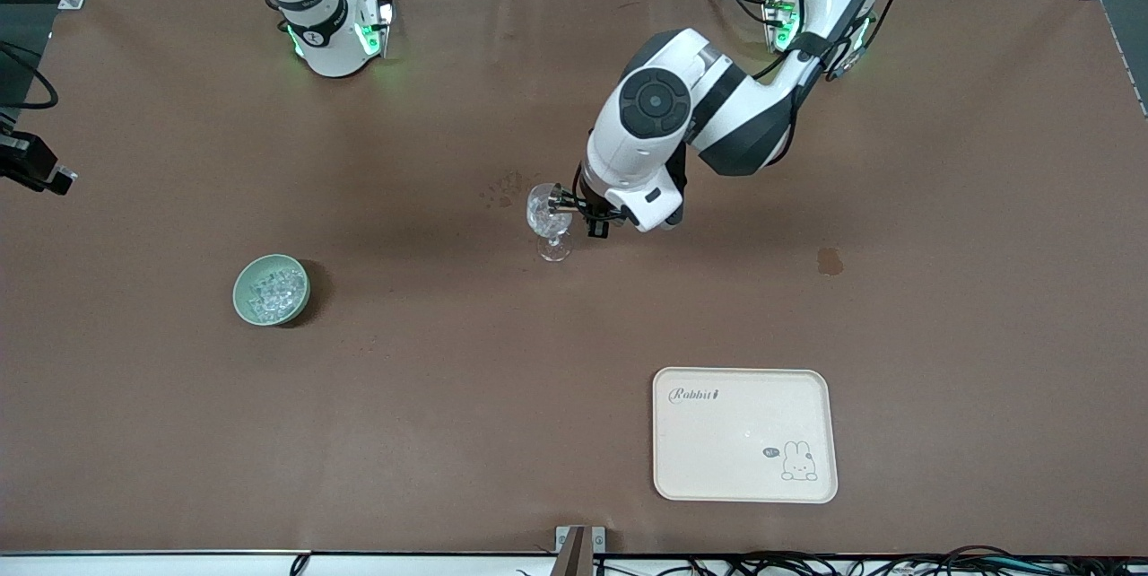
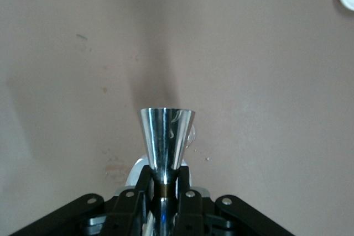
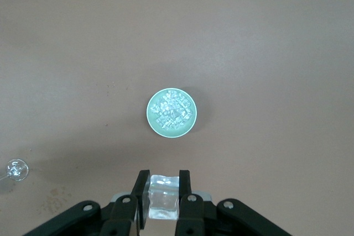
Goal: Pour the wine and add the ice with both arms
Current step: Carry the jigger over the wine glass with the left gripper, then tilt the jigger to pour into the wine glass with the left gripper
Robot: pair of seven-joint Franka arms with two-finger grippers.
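Observation:
My left gripper (image 1: pixel 583 215) is shut on the waist of the shiny steel jigger (image 1: pixel 564 202) and holds it lying sideways with its mouth at the rim of the clear stemmed glass (image 1: pixel 543 215) at mid-table. The left wrist view shows the jigger (image 2: pixel 166 139) between my left gripper's (image 2: pixel 165 183) jaws. My right gripper (image 3: pixel 164 178) is at the left edge of the front view; it is shut on one clear ice cube (image 3: pixel 164 196) high over the table. The pale-green bowl (image 1: pixel 240 298) holds a heap of ice (image 1: pixel 273 288), also below in the right wrist view (image 3: pixel 171 111).
A cream tray (image 1: pixel 744 432) with a rabbit print lies nearer the front camera, toward the left arm's end. Dark stains (image 1: pixel 502 190) mark the brown table beside the glass and toward the left arm's end (image 1: pixel 830 260). The glass shows small in the right wrist view (image 3: pixel 16 169).

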